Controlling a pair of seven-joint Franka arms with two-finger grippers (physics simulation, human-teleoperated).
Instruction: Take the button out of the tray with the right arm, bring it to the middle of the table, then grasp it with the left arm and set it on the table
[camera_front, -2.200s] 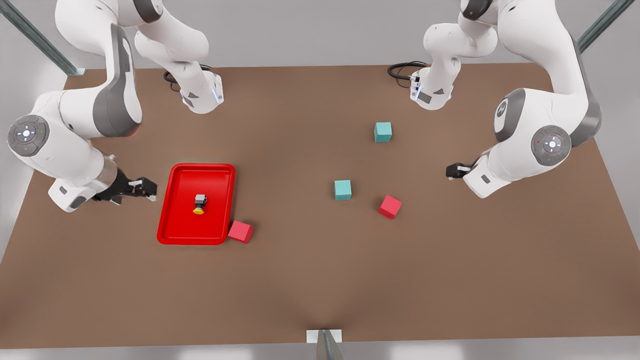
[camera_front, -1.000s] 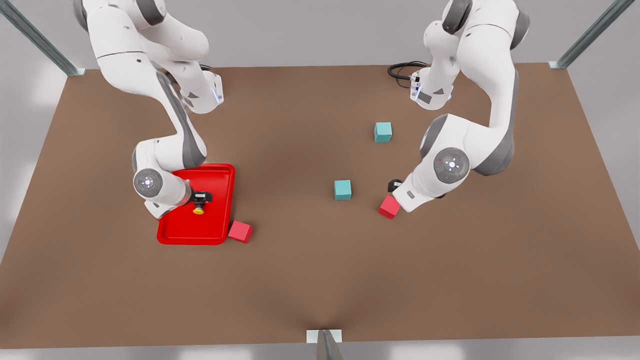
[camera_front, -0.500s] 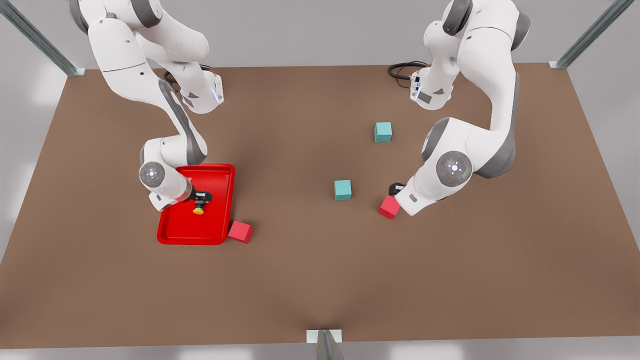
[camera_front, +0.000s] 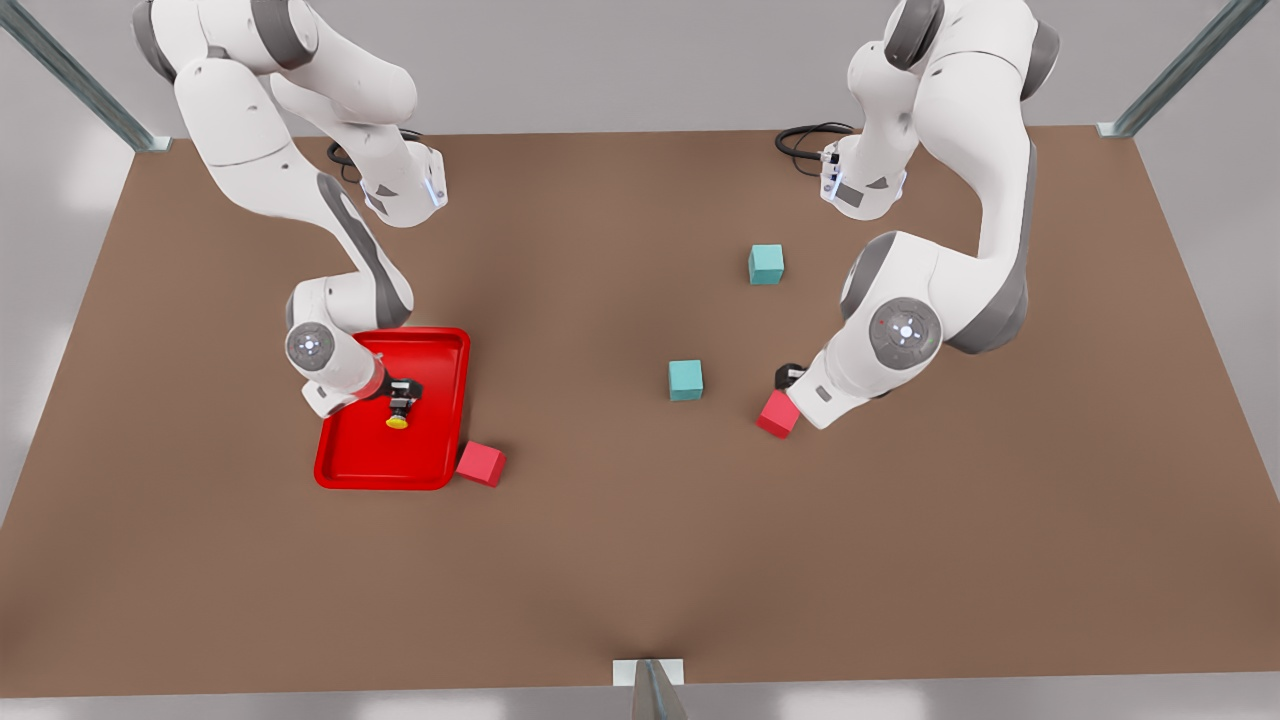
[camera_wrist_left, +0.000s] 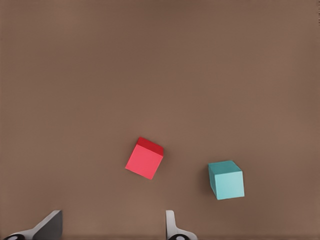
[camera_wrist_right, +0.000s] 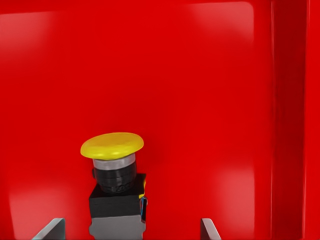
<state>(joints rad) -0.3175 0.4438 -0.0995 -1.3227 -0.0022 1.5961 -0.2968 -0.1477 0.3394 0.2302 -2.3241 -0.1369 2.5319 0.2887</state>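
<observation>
The button lies on its side in the red tray, its yellow cap toward the table's front edge. My right gripper, at the front view's left, is low over the button's body. In the right wrist view the right gripper is open, with the button between its spread fingertips and the tray floor behind. My left gripper, at the front view's right, hangs over the brown table beside a red cube. The left gripper is open and holds nothing.
A second red cube touches the tray's front corner. One teal cube sits mid-table, another farther back. The left wrist view has the red cube and a teal cube on bare tabletop.
Both arms swung inward from the table's sides. The right gripper came down over the button in the tray, and the left gripper reached the red cube. Over the last half second little has moved.
</observation>
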